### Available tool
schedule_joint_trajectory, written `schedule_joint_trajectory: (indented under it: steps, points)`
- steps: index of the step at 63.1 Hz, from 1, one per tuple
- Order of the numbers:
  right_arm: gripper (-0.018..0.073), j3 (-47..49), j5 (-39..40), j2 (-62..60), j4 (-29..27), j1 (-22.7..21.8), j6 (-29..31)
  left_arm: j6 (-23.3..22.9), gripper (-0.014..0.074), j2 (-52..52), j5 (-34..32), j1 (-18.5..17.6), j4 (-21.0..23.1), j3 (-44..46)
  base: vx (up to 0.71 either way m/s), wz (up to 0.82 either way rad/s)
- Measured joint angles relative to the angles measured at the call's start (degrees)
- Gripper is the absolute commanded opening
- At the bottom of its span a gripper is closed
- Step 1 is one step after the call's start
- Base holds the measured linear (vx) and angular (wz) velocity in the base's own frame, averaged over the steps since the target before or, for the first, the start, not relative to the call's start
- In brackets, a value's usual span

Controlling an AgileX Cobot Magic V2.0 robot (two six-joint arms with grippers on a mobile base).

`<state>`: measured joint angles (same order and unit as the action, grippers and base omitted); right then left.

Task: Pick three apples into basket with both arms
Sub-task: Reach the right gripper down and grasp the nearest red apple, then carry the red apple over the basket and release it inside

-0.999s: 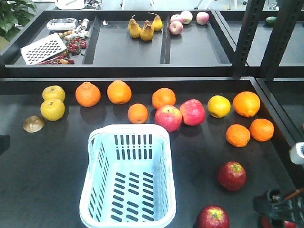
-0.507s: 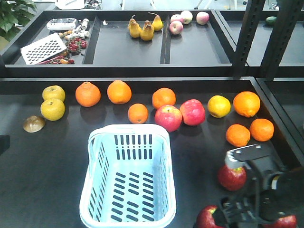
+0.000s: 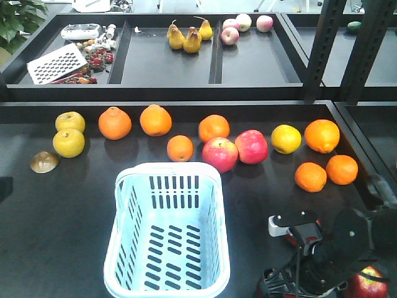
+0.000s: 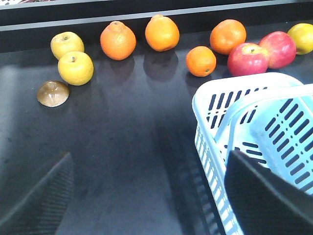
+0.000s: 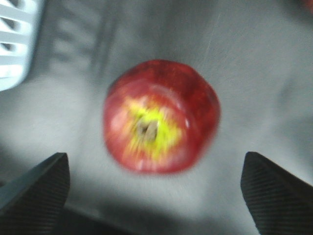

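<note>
In the right wrist view a dark-red apple (image 5: 161, 117) with a yellow patch round its stem lies on the table, blurred. It sits just ahead of my right gripper (image 5: 154, 196), which is open with one finger on each side. From the front, the right arm (image 3: 329, 248) hangs low over the table right of the basket (image 3: 167, 230) and hides that apple. Another dark-red apple (image 3: 367, 282) shows at the bottom right edge. My left gripper (image 4: 146, 196) is open and empty above bare table, its right finger (image 4: 266, 196) over the basket rim (image 4: 210, 132).
Oranges (image 3: 155, 120), two pink-red apples (image 3: 219, 154), yellow-green apples (image 3: 69, 143) and a brown lump (image 3: 44, 162) lie behind and left of the basket. Raised trays at the back hold pears (image 3: 186, 37). Black frame posts (image 3: 322, 49) stand at the right.
The right arm has swung in from the bottom right corner toward the basket and now covers the two apples that lay right of it. The basket and the other fruit have not moved.
</note>
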<state>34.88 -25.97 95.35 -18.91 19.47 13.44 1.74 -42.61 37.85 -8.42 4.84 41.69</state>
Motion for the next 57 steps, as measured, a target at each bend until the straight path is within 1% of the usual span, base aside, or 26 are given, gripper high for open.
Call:
schedule_joint_trajectory:
  steps: [15, 22, 28, 38, 45, 52, 57]
  points:
    - [0.0643, 0.4, 5.8, 5.4, -4.5, 0.0, 2.8, 0.0, 0.0588, 0.0, 0.0, 0.0, 0.0, 0.0, 0.00, 0.00]
    - [0.0611, 0.4, 8.6, 7.8, -6.5, 0.0, 4.0, 0.0, 0.0588, 0.0, 0.0, 0.0, 0.0, 0.0, 0.00, 0.00]
    - [0.0542, 0.4, 10.3, 9.4, -8.3, 0.0, 4.5, 0.0, 0.0588, 0.0, 0.0, 0.0, 0.0, 0.0, 0.00, 0.00]
    - [0.0357, 0.6, 10.8, 10.3, -9.3, 0.0, 5.0, 0.0, 0.0588, 0.0, 0.0, 0.0, 0.0, 0.0, 0.00, 0.00]
    - [0.0265, 0.7, 10.5, 10.3, -9.4, 0.0, 5.0, 0.0, 0.0588, 0.0, 0.0, 0.0, 0.0, 0.0, 0.00, 0.00]
    - [0.0221, 0.7, 8.9, 9.7, -9.4, 0.0, 4.9, 0.0, 0.0588, 0.0, 0.0, 0.0, 0.0, 0.0, 0.00, 0.00]
    - [0.0219, 0.7, 6.2, 7.8, -9.4, 0.0, 4.9, 0.0, 0.0588, 0.0, 0.0, 0.0, 0.0, 0.0, 0.00, 0.00]
